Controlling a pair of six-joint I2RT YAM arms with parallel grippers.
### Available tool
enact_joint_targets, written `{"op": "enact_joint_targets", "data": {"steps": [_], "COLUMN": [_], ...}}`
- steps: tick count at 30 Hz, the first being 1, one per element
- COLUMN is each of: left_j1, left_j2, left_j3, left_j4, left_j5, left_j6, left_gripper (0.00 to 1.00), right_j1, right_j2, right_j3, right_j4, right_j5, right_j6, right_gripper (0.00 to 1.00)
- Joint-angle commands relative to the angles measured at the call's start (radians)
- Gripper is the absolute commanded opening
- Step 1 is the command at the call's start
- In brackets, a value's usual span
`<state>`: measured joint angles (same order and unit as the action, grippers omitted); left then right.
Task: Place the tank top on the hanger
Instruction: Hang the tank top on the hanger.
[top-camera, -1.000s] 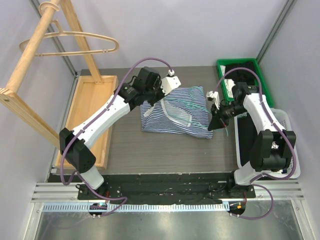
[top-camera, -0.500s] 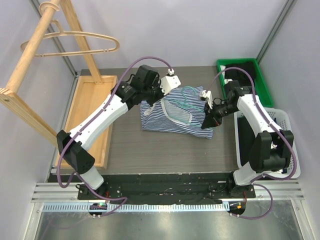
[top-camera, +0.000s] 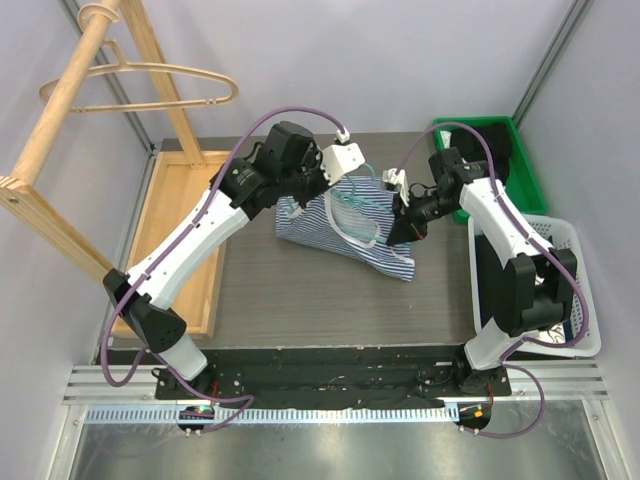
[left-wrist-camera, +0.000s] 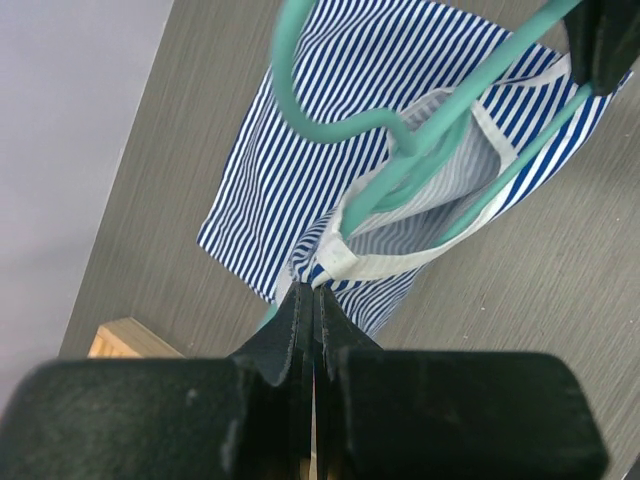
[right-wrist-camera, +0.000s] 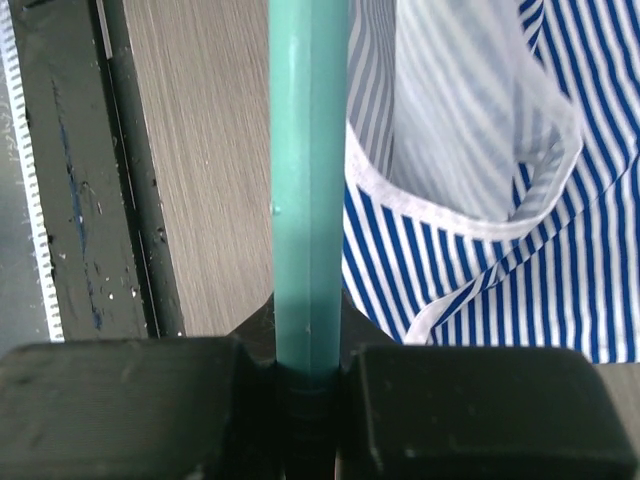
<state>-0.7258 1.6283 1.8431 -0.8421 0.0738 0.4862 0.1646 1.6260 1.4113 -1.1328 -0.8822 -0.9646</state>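
Tank top (top-camera: 335, 228) hangs just over the table (top-camera: 300, 300) between the arms. The left gripper (left-wrist-camera: 312, 296) pinches its white trim, the right gripper (right-wrist-camera: 308, 372) clamps the hanger (right-wrist-camera: 308, 200) — partly inside the opening. Risk: the thin trim slips free, or the hanger snags a strap.

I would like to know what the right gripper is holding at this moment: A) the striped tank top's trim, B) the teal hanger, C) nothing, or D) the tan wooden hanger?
B: the right wrist view shows the right gripper clamped on a bar of the teal hanger.
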Motion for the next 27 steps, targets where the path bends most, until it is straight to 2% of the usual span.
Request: {"op": "enact_joint_targets", "data": {"steps": [1, 14, 24, 26, 27], "left_j1": [-0.033, -0.04, -0.063, -0.063, -0.063], "left_j2": [-0.035, -0.038, -0.041, -0.044, -0.047], "left_j3": [0.083, 0.223, 0.211, 0.209, 0.211], "left_j4": [-0.031, -0.066, -0.077, -0.069, -0.069], "left_j5": [-0.014, -0.065, -0.065, -0.103, -0.106], "left_j6": [0.006, 0.037, 0.045, 0.046, 0.045], "left_gripper": [0.0, 0.0, 0.02, 0.08, 0.19], "right_j1": [0.012, 0.064, 0.089, 0.09, 0.09], "right_j2": [-0.006, -0.071, -0.143, -0.152, -0.158], "right_j3": [0.084, 0.123, 0.155, 0.169, 0.178], "right_j4": [0.034, 0.13, 0.304, 0.304, 0.304], "right_j5": [-0.09, -0.104, -0.086, -0.086, -0.086], "right_j6": [0.029, 0.142, 0.316, 0.325, 0.329], "right_gripper": [0.01, 0.01, 0.01, 0.01, 0.01]}}
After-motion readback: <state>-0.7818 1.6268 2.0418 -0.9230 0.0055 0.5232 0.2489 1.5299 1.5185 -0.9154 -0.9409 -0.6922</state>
